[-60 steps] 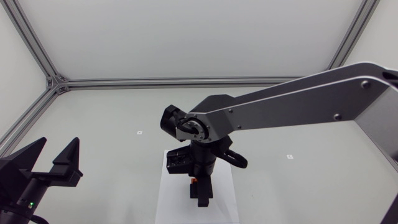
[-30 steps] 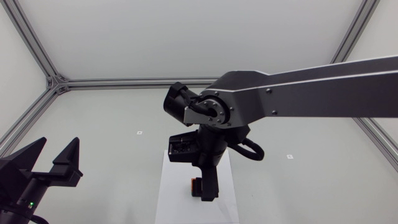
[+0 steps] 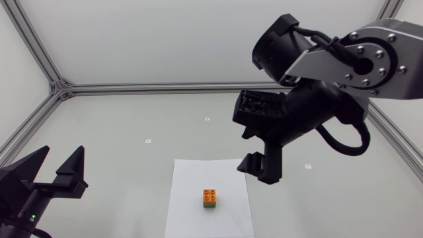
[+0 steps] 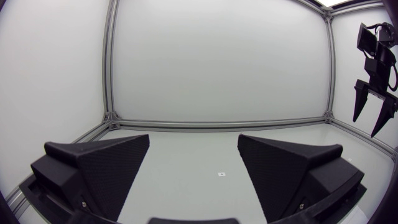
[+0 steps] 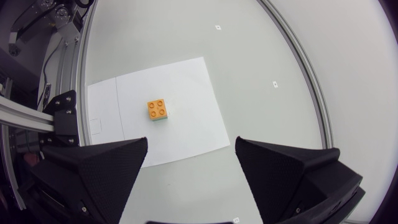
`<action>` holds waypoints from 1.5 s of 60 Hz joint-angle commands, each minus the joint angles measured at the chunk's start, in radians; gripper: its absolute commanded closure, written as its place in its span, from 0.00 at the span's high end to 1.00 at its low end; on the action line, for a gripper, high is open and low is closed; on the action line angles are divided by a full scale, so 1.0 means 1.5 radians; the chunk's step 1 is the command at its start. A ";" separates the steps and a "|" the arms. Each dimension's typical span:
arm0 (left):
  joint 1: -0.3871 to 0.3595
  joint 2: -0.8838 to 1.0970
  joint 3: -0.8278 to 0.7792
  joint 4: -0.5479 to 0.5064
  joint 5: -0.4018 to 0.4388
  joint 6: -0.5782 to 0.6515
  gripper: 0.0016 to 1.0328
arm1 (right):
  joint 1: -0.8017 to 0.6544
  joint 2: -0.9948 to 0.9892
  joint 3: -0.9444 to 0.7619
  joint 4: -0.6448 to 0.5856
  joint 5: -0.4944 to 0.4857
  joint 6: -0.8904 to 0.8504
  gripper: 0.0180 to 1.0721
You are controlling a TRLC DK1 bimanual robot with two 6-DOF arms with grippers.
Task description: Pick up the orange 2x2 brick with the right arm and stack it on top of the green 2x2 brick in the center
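The orange 2x2 brick (image 3: 211,195) sits studs-up on the green brick (image 3: 210,206), lower centre, on white paper (image 3: 188,205). The right pincer (image 3: 259,172) hangs at its upper right, spread and empty.

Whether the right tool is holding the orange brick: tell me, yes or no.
No: the right tool hangs open and empty, and the orange brick sits atop the green brick.

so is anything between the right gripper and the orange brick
Nothing: in the right wrist view only bare white paper sheet and tabletop show between the black right gripper and the orange 2x2 brick.
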 commanded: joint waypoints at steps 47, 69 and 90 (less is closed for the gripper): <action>0.000 -0.003 -0.027 -0.008 0.002 0.004 0.96 | -0.511 -0.301 -0.243 0.120 -0.077 -0.024 0.95; 0.000 -0.003 -0.027 -0.008 0.002 0.004 0.96 | -0.496 -0.517 -0.407 0.308 0.071 0.002 0.95; 0.000 -0.003 -0.027 -0.008 0.002 0.004 0.96 | -0.458 -0.682 -0.544 0.413 0.108 0.157 0.95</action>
